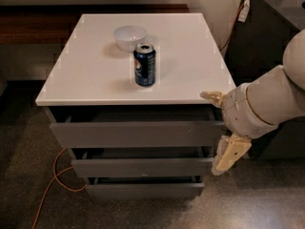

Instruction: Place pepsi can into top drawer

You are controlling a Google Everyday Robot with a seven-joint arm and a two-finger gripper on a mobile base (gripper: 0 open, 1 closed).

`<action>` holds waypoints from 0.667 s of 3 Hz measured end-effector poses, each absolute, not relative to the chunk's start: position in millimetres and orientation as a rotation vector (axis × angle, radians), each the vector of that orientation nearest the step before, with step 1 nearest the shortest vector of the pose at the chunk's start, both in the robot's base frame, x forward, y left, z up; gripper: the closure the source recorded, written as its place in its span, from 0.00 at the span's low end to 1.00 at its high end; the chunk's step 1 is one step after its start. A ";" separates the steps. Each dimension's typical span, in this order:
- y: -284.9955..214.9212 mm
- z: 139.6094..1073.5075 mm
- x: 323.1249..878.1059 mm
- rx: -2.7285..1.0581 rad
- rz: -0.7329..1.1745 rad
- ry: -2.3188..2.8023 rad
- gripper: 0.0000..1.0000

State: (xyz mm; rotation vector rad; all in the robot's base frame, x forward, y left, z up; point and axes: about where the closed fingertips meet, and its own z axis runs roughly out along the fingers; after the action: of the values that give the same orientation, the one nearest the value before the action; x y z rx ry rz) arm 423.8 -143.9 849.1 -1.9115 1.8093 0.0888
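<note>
The pepsi can (145,65) stands upright near the middle of the white cabinet top (86,75), just in front of a white bowl (129,36). The top drawer (138,133) is pulled out a little, with its grey front below the top's front edge and its inside mostly hidden. My gripper (210,133) is at the cabinet's right front corner, beside the right end of the top drawer. Its two tan fingers are spread apart and hold nothing: one fingertip (209,96) is level with the top's edge, the other (228,154) hangs lower. The can is well to its left.
Two narrower grey drawers (143,167) sit below the top drawer, each slightly open. An orange cable (50,190) lies on the floor at the left. A dark unit (269,37) stands close on the right, behind my arm. A wooden bench (38,20) runs behind.
</note>
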 end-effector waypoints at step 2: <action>-133.5 793.5 450.6 -1.952 0.111 1.724 0.00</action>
State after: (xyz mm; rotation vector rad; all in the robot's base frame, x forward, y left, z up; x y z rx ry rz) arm 450.6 -133.5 793.5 -1.9524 1.7242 0.1108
